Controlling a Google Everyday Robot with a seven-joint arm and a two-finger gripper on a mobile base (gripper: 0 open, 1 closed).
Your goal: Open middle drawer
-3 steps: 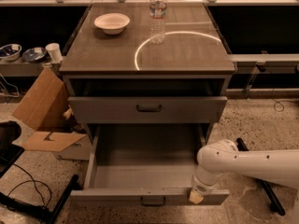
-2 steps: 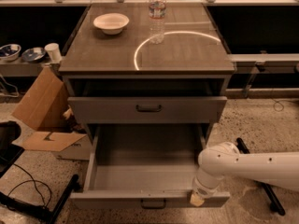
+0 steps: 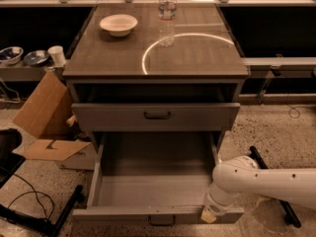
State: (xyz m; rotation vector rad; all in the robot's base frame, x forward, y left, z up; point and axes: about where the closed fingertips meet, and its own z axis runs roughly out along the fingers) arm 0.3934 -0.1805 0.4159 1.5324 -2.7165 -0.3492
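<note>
The middle drawer [image 3: 157, 214] is a wide grey metal drawer with a low front and a small black centre handle [image 3: 162, 221]. It stands pulled far out of the cabinet, and its deep grey tray is bare. My gripper [image 3: 209, 213] is at the right end of the drawer's front edge, pointing down from the white arm [image 3: 256, 179] that comes in from the right. The taller-fronted drawer [image 3: 156, 116] above it, with a wider black handle, stands partly pulled out of the cabinet. The lowest drawer is hidden beneath the middle one.
On the cabinet top stand a white bowl [image 3: 118, 23] and a water bottle [image 3: 167, 15]. An open cardboard box [image 3: 47, 127] lies on the floor at the left, beside black cables and a stand [image 3: 34, 206]. A side shelf at the left holds bowls and a cup [image 3: 57, 56].
The middle drawer has slid a little further out toward the camera, and my arm and gripper have moved with its front edge.
</note>
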